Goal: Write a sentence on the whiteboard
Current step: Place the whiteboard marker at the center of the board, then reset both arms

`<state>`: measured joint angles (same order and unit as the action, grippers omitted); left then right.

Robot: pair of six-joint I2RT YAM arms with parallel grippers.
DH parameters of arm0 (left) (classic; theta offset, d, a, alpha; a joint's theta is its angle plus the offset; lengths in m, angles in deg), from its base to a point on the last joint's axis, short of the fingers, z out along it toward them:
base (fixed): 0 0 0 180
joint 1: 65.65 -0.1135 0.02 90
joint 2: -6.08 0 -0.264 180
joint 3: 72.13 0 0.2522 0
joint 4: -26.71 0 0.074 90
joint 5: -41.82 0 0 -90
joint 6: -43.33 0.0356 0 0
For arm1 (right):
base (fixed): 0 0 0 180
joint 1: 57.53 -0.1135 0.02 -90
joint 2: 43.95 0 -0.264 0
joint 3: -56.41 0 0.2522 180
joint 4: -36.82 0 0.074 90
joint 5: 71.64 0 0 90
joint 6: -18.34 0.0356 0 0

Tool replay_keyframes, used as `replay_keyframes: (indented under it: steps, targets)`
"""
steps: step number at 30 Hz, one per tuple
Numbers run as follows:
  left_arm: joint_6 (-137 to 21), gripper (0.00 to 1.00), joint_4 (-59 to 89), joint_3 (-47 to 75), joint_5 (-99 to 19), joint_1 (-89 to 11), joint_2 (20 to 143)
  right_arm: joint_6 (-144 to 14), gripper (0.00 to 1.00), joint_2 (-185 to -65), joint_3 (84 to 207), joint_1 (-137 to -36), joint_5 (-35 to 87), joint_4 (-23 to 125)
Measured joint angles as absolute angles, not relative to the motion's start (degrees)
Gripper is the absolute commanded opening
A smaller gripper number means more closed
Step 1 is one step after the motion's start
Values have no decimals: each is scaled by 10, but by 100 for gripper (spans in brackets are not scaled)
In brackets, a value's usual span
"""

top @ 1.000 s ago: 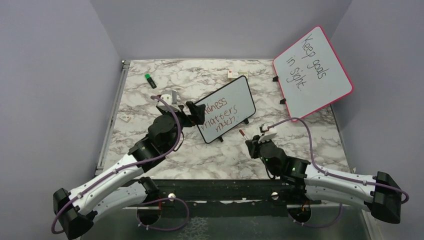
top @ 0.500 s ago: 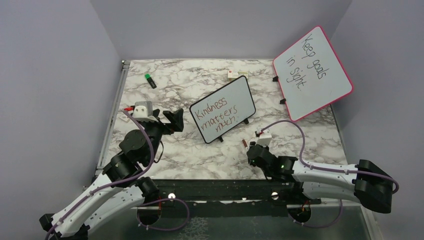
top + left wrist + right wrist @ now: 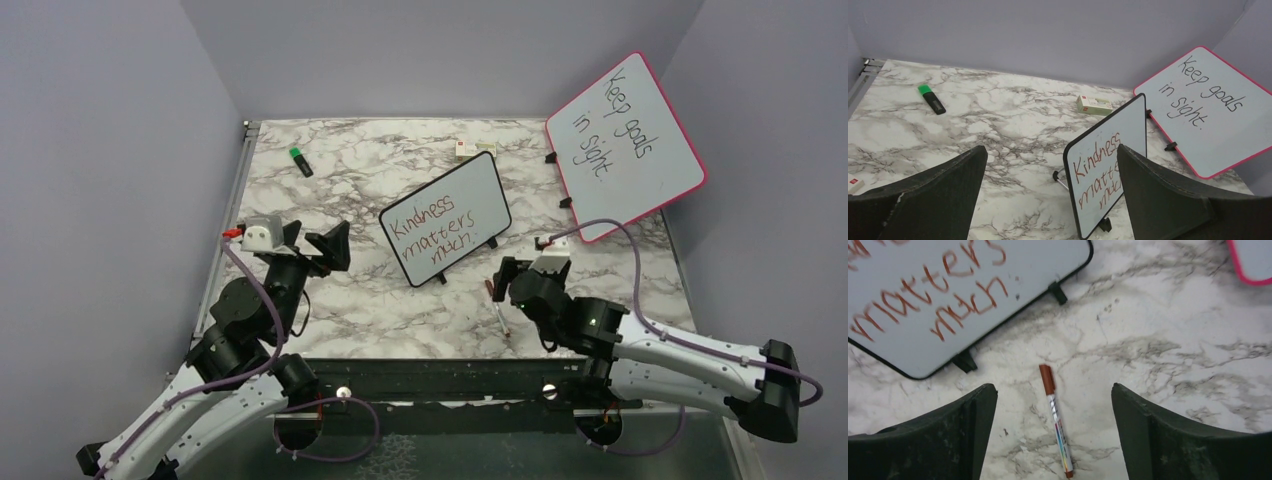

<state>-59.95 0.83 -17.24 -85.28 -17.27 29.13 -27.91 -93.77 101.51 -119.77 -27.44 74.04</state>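
**Risks, biggest thing down**
- Grey-veined white marble table (image 3: 400,165): smooth top, so anything round lying on it may roll.
- Large pink-framed board (image 3: 625,140) reading "Keep goals in sight" leans behind and to the right of the whiteboard. The right arm's purple cable (image 3: 600,223) loops close under its lower edge and could snag if that arm swings wide.
- Small rectangular black-framed whiteboard (image 3: 445,232): mid-table, propped leaning back on little black feet.
  - The red-brown handwritten sentence (image 3: 437,230) "Kindness matters much" fills three lines, and the writing looks done.
  - The board looks light. A knock from either arm would likely shift or tip it, and a finger across its face would smear the ink.
- Left gripper (image 3: 1052,150): left of the whiteboard and well apart from it, fingers spread wide with nothing between them. Little risk unless it swings right.
- Right gripper (image 3: 1054,390): just in front of the whiteboard's near right corner, fingers apart and gripping nothing.
- Slim white marker with a brown end (image 3: 1055,420): lies loose on the table under those spread fingers, brown end towards the whiteboard, near its front foot.
  - Cannot tell if it is capped.
  - A finger grazing it on withdrawal could roll it into the whiteboard or off the near edge.

**Counts**
- Table: 1
- Boards: 2 (one pink-framed, one black-framed)
- Grippers: 2
- Marker: 1
- Black highlighter with green cap (image 3: 300,160), behind and far left of the whiteboard: 1
- Small white box with red label (image 3: 470,149), just behind the whiteboard: 1
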Motion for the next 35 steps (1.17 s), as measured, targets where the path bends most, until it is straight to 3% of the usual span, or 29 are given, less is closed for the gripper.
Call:
replay_keyframes:
  steps: [4,13,21,35]
  targets:
    - [-577,99,13,-172,-853,-173,252,-311,100,-894,1088,-1198,-344,797]
    - [-532,99,70,-193,-852,-173,134,-433,100,-772,1174,-1198,-491,843]
    - [-506,99,91,-223,-849,-175,78,-468,100,-677,1174,-1198,-540,849]
    - [-488,99,100,-255,-794,-266,81,-455,100,-687,1163,-1198,-566,863]
